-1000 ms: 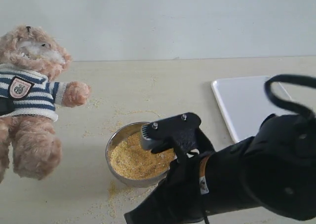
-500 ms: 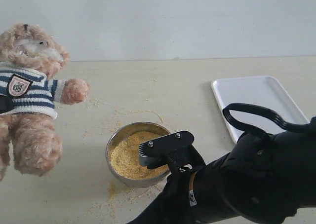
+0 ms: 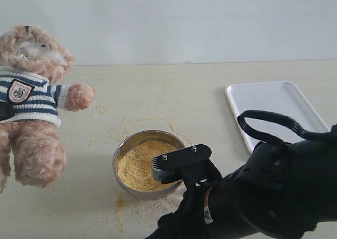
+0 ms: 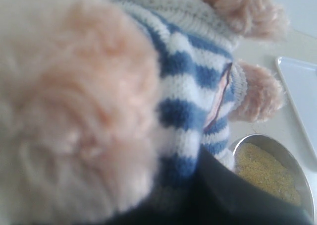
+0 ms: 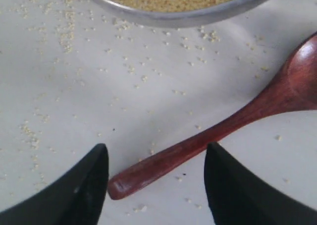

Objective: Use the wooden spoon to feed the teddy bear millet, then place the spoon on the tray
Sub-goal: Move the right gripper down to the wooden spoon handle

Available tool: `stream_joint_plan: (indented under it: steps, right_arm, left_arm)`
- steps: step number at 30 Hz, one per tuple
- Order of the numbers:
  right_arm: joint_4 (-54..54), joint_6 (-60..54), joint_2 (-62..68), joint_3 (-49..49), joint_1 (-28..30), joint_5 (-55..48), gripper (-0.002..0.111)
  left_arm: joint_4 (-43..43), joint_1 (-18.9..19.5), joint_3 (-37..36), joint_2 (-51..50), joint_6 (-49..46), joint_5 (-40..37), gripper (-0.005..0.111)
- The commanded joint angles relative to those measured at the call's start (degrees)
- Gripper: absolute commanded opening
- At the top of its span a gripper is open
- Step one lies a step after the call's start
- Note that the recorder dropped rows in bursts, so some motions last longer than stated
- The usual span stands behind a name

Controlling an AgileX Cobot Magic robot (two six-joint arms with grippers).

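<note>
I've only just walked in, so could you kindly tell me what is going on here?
The left gripper holds the teddy bear up at the left. The right gripper hovers low over the wooden spoon, which lies on the table beside the bowl of millet; its jaws stand open either side of the handle, not yet gripping. The tray lies nearby.

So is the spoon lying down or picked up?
Lying down: the wooden spoon rests flat on the table, handle inside the open right pincer.
</note>
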State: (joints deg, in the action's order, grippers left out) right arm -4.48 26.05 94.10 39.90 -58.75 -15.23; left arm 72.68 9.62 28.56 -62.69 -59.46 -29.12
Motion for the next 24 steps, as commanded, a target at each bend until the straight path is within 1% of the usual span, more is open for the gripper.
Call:
stream_joint_plan:
  steps: [1,6,15,18,20,22,24]
  right_arm:
    - [3.8,4.4,1.6,0.2,-0.1,0.0,0.057]
    - [9.9,13.1,4.6,0.2,-0.1,-1.8,0.057]
    - [12.5,17.4,4.6,0.2,-0.1,-0.4,0.057]
    - [15.9,22.4,4.6,0.2,-0.1,-2.4,0.056]
    - [20.3,27.0,4.6,0.2,-0.1,-5.9,0.053]
    - [25.3,32.3,4.6,0.2,-0.1,-9.8,0.047]
    - [29.3,35.1,4.6,0.2,-0.1,-12.1,0.042]
  left_arm:
    - [1.1,0.1,0.0,0.6,-0.2,0.5,0.005]
    - [0.8,0.1,0.0,0.6,-0.2,0.3,0.005]
    - [0.8,0.1,0.0,0.6,-0.2,0.2,0.005]
    - [0.8,0.1,0.0,0.6,-0.2,0.0,0.005]
    - [0.8,0.1,0.0,0.6,-0.2,-0.4,0.005]
    - [0.8,0.1,0.0,0.6,-0.2,-0.6,0.005]
    - [0.8,0.1,0.0,0.6,-0.2,-0.6,0.005]
